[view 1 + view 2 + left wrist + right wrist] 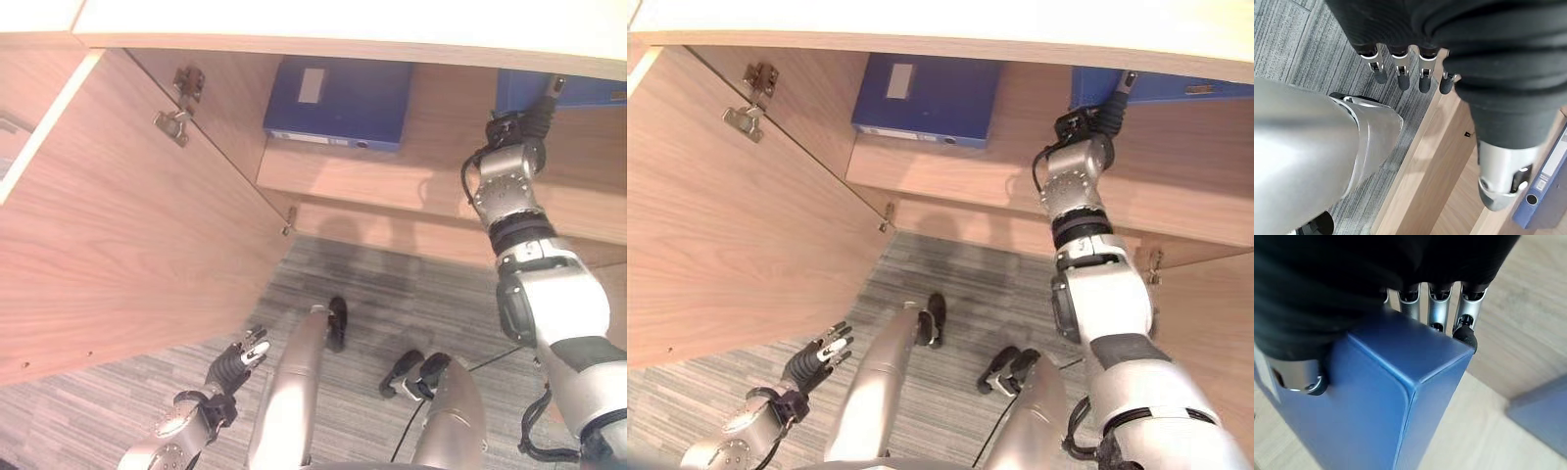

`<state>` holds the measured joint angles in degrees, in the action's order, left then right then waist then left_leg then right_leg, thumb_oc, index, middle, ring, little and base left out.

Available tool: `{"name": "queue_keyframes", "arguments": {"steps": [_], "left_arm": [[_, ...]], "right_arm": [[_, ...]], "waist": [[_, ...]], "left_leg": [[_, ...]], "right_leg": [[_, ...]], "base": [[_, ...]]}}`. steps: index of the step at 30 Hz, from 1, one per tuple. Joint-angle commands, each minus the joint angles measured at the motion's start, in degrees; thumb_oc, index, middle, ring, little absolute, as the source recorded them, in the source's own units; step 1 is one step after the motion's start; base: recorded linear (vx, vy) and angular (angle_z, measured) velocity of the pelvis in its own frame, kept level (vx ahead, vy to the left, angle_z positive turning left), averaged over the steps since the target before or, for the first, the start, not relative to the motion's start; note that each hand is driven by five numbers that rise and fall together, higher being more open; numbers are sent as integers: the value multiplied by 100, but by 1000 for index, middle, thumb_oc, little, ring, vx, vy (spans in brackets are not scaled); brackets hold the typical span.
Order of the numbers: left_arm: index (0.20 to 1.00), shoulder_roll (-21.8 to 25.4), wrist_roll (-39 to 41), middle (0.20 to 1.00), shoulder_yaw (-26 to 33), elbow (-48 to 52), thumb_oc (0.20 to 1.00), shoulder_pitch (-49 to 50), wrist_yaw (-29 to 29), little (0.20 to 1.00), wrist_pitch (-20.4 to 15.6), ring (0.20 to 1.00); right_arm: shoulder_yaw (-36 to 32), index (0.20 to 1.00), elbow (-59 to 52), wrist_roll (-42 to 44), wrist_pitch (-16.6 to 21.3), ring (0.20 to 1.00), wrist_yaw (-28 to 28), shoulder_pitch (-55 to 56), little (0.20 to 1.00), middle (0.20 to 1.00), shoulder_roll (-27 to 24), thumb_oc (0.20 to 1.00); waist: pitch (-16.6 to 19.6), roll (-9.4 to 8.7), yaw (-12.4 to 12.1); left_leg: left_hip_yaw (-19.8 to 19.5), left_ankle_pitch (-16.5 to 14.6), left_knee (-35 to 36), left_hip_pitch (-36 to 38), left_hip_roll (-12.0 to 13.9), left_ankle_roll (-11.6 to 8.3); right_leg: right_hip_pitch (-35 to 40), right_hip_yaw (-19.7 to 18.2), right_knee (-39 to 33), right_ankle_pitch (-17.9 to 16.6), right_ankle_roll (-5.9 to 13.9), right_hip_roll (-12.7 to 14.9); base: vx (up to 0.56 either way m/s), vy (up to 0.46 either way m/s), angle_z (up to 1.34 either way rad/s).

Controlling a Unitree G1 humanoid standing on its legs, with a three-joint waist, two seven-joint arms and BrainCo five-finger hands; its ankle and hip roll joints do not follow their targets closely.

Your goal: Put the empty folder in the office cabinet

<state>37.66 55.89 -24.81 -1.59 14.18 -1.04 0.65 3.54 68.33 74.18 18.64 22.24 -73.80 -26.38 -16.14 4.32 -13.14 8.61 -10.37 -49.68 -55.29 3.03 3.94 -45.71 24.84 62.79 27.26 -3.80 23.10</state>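
Observation:
A blue folder (578,91) lies nearly flat at the right end of the cabinet shelf (411,166). My right hand (516,127) reaches into the cabinet and is shut on it. In the right wrist view the fingers (1437,308) lie over the far face of this folder (1400,396) and the thumb presses the near face. My left hand (235,364) hangs low over the floor at the lower left, fingers (1400,73) straight and holding nothing.
A second blue folder (338,101) lies flat on the shelf's left part. The left cabinet door (127,225) stands wide open beside my left arm, its hinge (178,116) near the top. Grey striped carpet (392,294) lies below the cabinet.

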Motion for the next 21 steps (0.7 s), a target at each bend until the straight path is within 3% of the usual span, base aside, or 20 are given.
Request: {"name": "queue_keyframes", "arguments": {"steps": [1,9,19,20,21], "left_arm": [[1000,390,174,1000,-81,472,1000,174,-108,1000,-99,1000],[1000,417,247,1000,-322,536,1000,-56,-377,1000,-210,1000],[1000,399,279,1000,-529,533,1000,-179,-632,1000,-328,1000],[1000,417,301,1000,-561,543,1000,-191,-642,1000,-330,1000],[1000,426,306,1000,-561,547,1000,-193,-638,1000,-336,1000]], "right_arm": [[82,200,-246,75,146,200,28,-585,200,200,-327,200],[-280,200,330,395,156,200,442,-573,200,200,264,200],[-449,200,494,441,118,200,773,-402,200,200,579,200],[-438,1000,440,440,101,1000,730,-352,1000,1000,616,1000],[-419,1000,411,440,106,1000,714,-351,1000,1000,612,1000]], "waist": [[67,-27,-199],[-75,75,-216],[-233,157,-189],[-258,172,-184],[-264,173,-186]], "left_leg": [[-230,-904,-316,311,104,110],[-231,-945,-357,340,81,140],[-207,-1003,-461,255,55,186],[-210,-1013,-482,235,61,192],[-210,-1015,-493,230,62,195]], "right_leg": [[356,-526,-805,-216,24,-286],[410,-553,-819,-216,36,-310],[297,-653,-725,-219,22,-303],[275,-665,-702,-212,21,-296],[270,-669,-697,-213,19,-293]], "base": [[0,0,0],[-7,1,2],[-2,0,0],[0,0,0],[0,0,0]]}}
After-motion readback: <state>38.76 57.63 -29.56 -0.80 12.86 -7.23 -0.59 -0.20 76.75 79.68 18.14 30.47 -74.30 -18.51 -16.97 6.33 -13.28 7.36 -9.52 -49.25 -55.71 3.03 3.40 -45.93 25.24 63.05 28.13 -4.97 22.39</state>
